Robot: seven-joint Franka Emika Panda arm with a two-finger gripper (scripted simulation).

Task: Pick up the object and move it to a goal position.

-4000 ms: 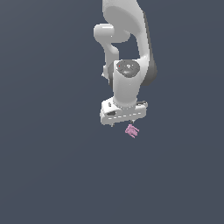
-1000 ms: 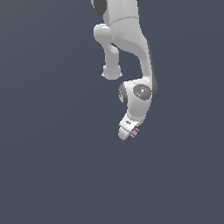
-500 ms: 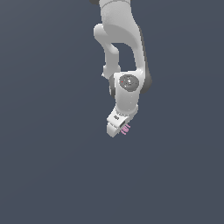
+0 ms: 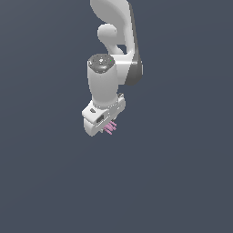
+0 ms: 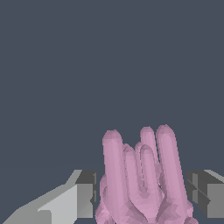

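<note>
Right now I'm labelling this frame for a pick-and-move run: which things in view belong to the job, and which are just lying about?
Part of the job:
- pink pronged object, sitting between the fingers
- gripper

Just lying about:
- nothing else shows; both views hold only the plain dark background

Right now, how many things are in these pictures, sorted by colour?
Pink: 1, the object, between the fingers of the pincer.
White: 1, the arm with its pincer.
Total: 2.
</note>
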